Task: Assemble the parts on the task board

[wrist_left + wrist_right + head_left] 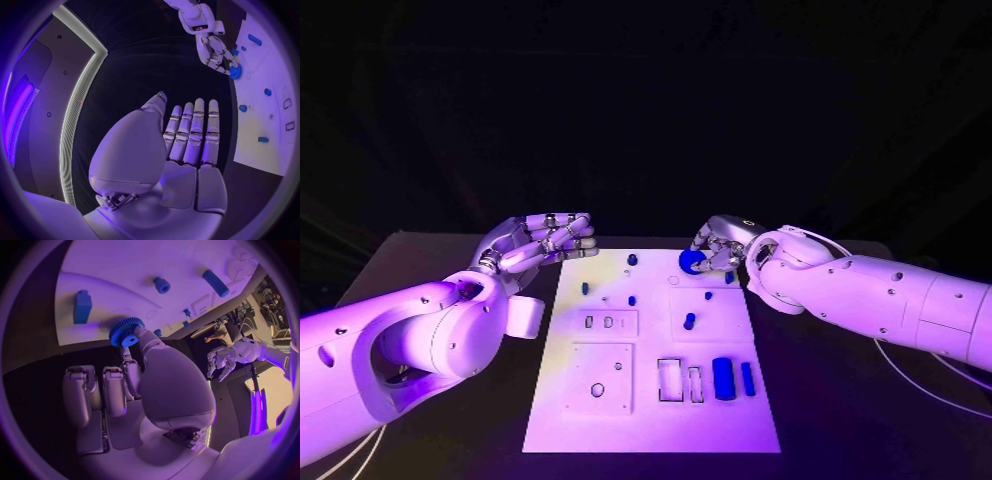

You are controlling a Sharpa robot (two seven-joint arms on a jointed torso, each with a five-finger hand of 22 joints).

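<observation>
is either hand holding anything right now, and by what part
The right hand pinches a blue gear by its toothed rim, at the far end of the task board. The left hand holds nothing, fingers out beside the board.

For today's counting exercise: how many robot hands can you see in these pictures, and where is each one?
2. The left hand hovers off the task board's far left corner, fingers apart, holding nothing. The right hand is over the board's far right part, gripping a blue gear.

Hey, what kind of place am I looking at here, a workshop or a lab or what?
Probably a robotics lab test bench. A white task board with cut-out slots and small blue parts lies on a black table against dark drapes, and the right hand holds a blue gear over it.
</observation>
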